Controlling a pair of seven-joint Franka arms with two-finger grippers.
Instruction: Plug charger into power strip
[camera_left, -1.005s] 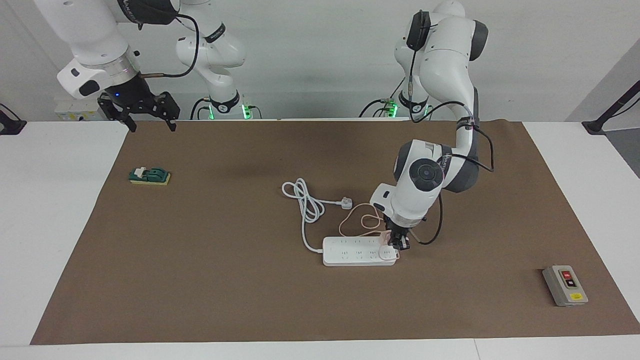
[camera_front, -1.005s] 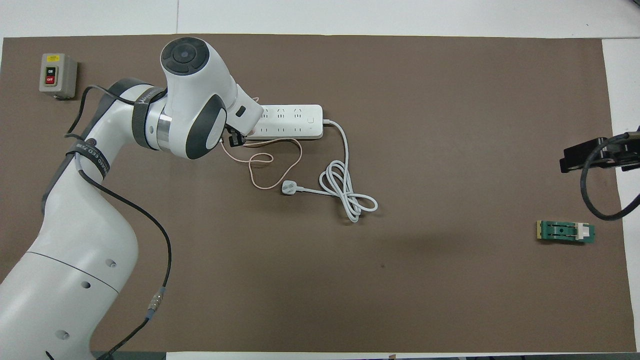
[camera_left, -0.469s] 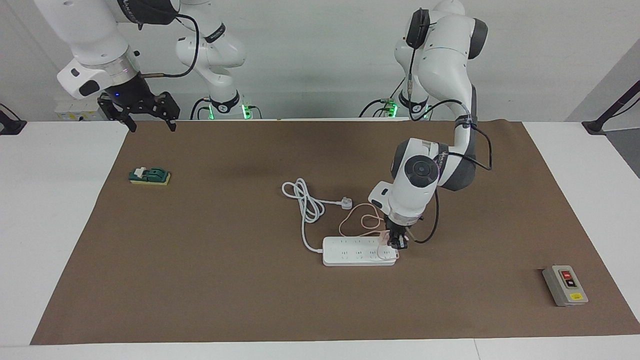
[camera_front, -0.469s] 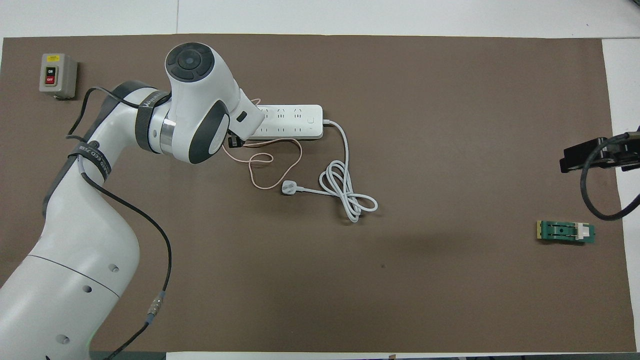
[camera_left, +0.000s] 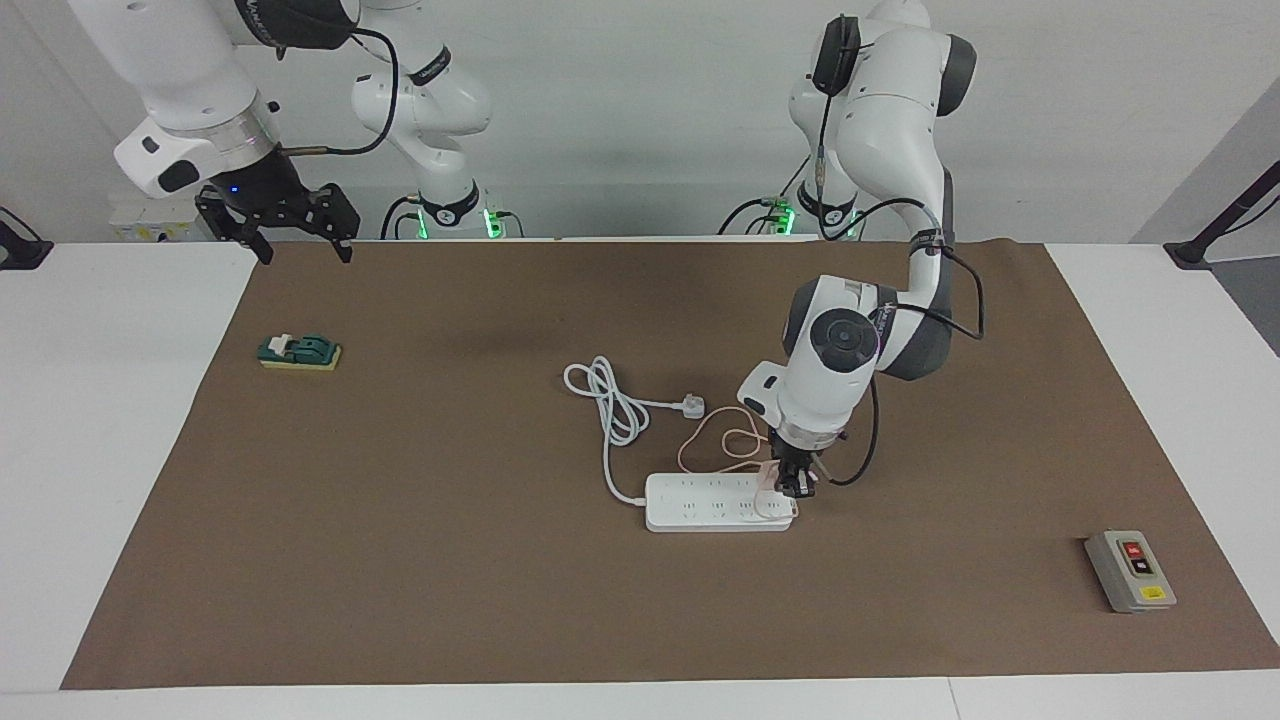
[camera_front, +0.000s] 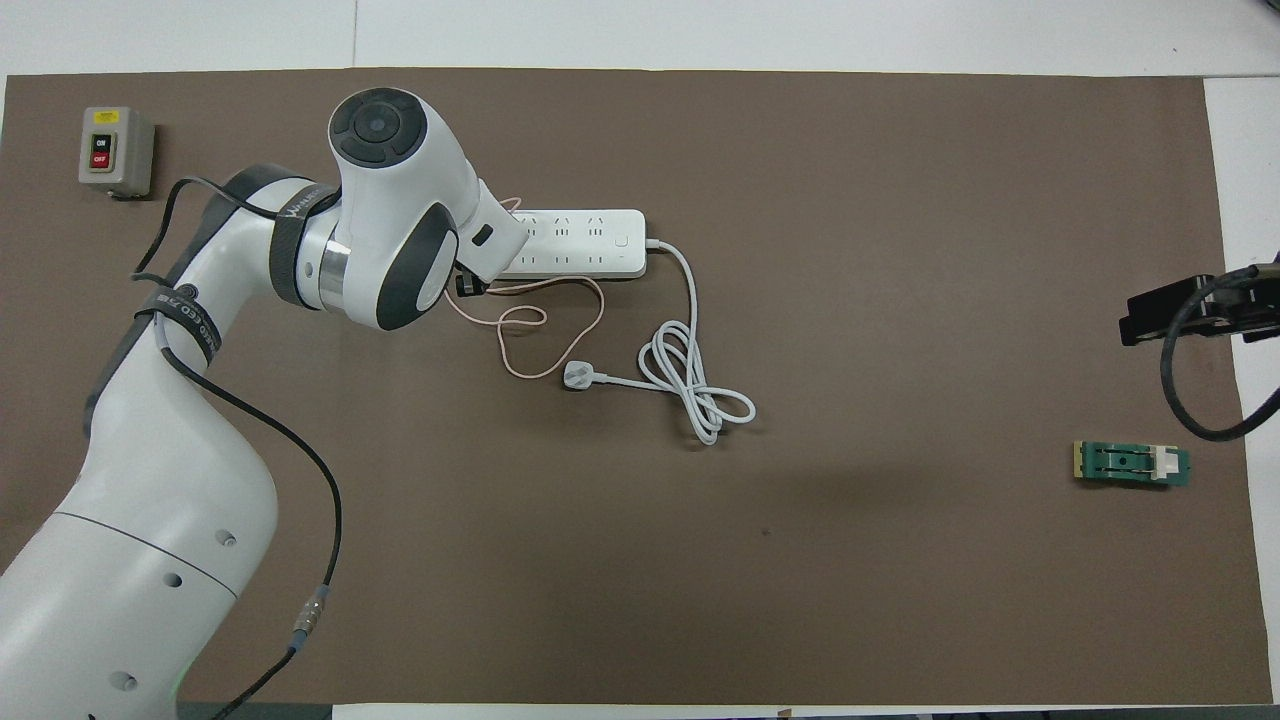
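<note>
Left arm's wrist housing (camera_left: 838, 350) has shifted a bit toward the robots and the strip's (camera_left: 700, 503) middle. The left gripper (camera_left: 792, 484) at the strip's end stayed at about the same height, charger (camera_left: 768, 478) too.

The left gripper (camera_left: 791, 487) is clamped on the pink charger (camera_left: 768, 474) at the end of the power strip (camera_left: 700, 502). The right gripper (camera_left: 296, 246) hangs spread wide above the mat's side edge.
</note>
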